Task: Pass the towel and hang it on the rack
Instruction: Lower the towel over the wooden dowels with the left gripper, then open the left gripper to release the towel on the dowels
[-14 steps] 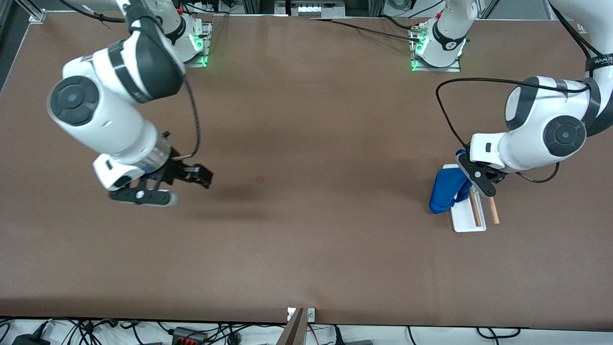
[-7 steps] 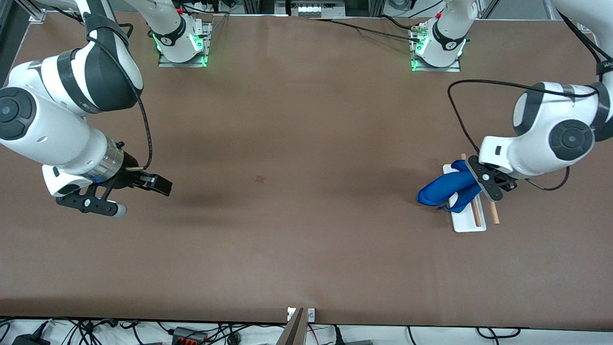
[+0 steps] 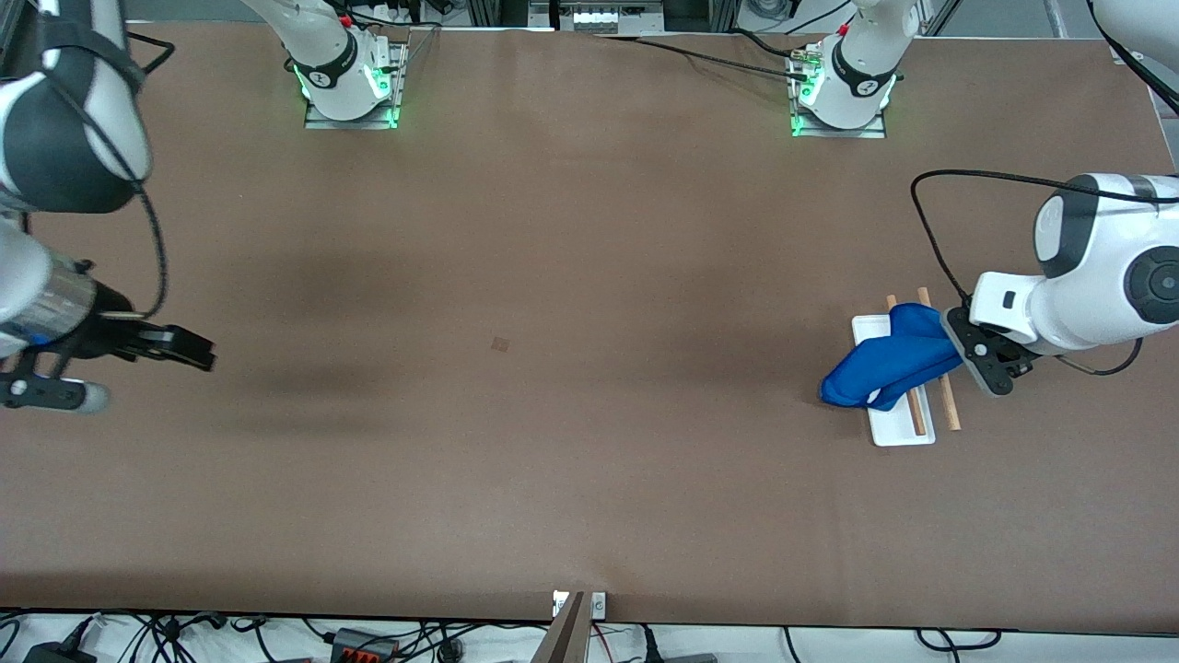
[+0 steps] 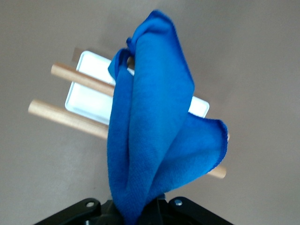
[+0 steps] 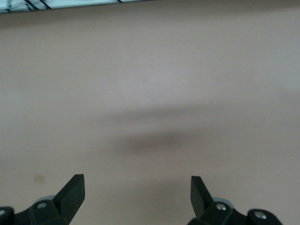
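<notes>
Brown tabletop (image 3: pixel 589 497) lies bare across its six o'clock half in the front view. Toward three o'clock stands the rack (image 3: pixel 898 431), its flat white base set lengthwise along the twelve-to-six line, with the two light wooden rods (image 3: pixel 950 410) running parallel above it. The ends of both rods nearest the front camera show uncovered, and so do their short ends toward twelve o'clock.

The towel (image 3: pixel 884 370), bright royal blue, crosses the middle of the rack. It is bunched into a long fold that slants from the rods out past the base's edge toward nine o'clock, where its loose end sags lowest. In the left wrist view the towel (image 4: pixel 150 131) hangs straight down from the pincer in two soft folds over both rods and the white base (image 4: pixel 86 96); whether the cloth actually rests on a rod cannot be told.

The left pincer (image 3: pixel 963 348) is over the rack's three o'clock side, its jaws pressed together and pinching the towel's upper end (image 4: pixel 140 215).

The right pincer (image 3: pixel 129 373) hangs over bare tabletop at the nine o'clock edge, well apart from the rack, its fingers (image 5: pixel 75 187) spread wide with nothing between them
</notes>
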You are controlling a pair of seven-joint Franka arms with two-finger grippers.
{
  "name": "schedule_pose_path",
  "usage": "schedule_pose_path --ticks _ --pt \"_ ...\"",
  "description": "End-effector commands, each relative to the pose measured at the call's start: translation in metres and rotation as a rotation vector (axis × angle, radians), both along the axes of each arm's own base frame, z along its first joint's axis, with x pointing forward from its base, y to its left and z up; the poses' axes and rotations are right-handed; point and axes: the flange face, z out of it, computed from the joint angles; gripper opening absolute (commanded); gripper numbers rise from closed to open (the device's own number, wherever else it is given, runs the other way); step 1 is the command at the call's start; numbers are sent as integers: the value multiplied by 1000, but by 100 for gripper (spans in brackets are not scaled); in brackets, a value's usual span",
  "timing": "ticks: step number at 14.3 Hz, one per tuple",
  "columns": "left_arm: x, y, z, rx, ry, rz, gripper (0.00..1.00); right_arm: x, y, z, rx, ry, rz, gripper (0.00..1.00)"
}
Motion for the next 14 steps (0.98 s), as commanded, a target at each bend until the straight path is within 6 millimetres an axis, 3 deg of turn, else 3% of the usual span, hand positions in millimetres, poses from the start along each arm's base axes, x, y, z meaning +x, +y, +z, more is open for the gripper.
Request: schedule_pose_path --ticks 1,3,10,14 --pt "3 33 -8 -7 -1 -27 1 -22 -34 20 9 36 56 100" --pt "4 51 -28 -29 -2 0 1 -26 -45 29 5 29 83 100" --pt "8 53 -63 -72 -11 11 1 -58 -46 39 18 52 64 100" --pt "8 61 -71 -82 -4 19 0 -104 -47 25 23 3 66 100"
